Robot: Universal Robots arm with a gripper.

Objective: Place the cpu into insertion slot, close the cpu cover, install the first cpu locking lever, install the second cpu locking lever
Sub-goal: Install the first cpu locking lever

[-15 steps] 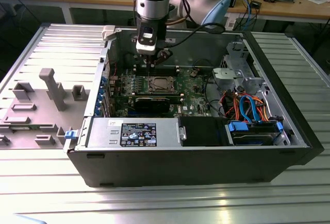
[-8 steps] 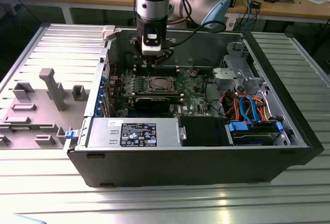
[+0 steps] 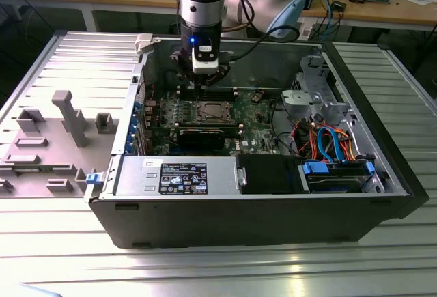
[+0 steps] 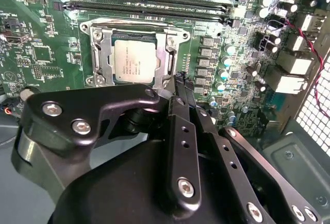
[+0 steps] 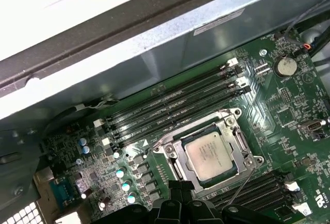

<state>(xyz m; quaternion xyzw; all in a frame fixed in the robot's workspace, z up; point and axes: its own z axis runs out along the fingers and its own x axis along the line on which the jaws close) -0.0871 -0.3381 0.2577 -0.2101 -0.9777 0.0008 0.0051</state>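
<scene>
Within square cpu cover (image 4: 104, 59): flat silver cpu (image 4: 135, 61).

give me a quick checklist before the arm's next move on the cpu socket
1. cpu seated in the insertion slot: ok.
2. cpu cover flat around the chip: ok.
3. both locking levers latched: cannot tell; one thin lever rod angles away from the slot in the first wrist view.
4. gripper carrying nothing: ok, shut and empty.
5. gripper clear of the cpu: ok; its tip is by the cover's edge, contact unclear.
</scene>
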